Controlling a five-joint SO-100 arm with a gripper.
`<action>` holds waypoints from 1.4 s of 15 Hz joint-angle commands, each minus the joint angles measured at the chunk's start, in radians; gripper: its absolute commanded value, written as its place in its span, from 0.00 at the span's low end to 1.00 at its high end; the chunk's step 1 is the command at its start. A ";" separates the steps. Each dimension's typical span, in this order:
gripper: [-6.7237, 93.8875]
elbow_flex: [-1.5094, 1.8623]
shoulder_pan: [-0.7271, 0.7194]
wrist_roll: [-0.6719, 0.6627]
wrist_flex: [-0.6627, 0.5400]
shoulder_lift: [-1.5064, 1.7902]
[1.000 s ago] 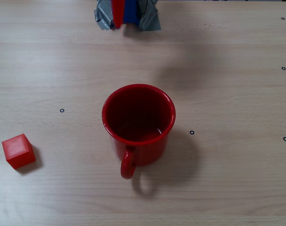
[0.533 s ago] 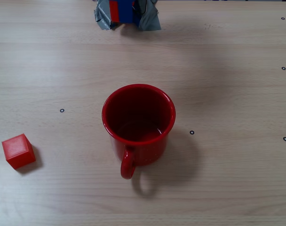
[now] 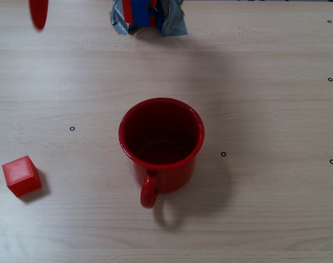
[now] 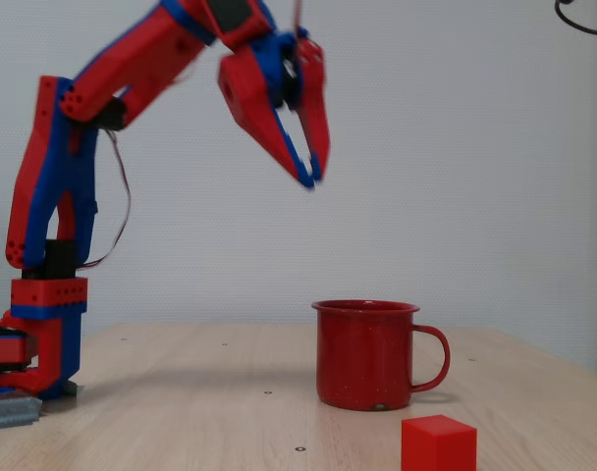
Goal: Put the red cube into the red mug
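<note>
A: Quick pass. Where's the red cube (image 3: 21, 175)?

B: Sitting on the table (image 3: 265, 66), far left and low in the overhead fixed view, well apart from the red mug (image 3: 161, 143). In the side fixed view the cube (image 4: 438, 444) is in the foreground, nearer the camera than the mug (image 4: 367, 353), a bit to its right. Nothing touching it.

A: Mug?

B: Upright, mid-table, mouth open upward. Handle points toward the bottom edge overhead, to the right from the side. Inside looks bare, just dark red glaze.

A: And you?

B: My gripper (image 4: 311, 177) hangs high in the air, above and left of the mug in the side view, tips pointing down and right. My jaws look nearly together at the tips, nothing between them. I hold nothing.

A: Overhead shows you?

B: Barely. One red finger (image 3: 38, 13) pokes in at the top left edge, blurred. My base (image 3: 148, 16) is at the top centre, taped down with grey tape.

A: Arm pose?

B: Upper link rises from the base (image 4: 38, 343) at left in the side view, forearm slopes up and right, wrist bent down.
</note>
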 commanded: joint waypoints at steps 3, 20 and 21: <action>0.07 -0.095 0.103 -0.316 -0.069 -0.120; 0.32 -0.385 0.124 -0.146 -0.249 -0.653; 0.40 -0.374 0.124 -0.140 -0.267 -0.664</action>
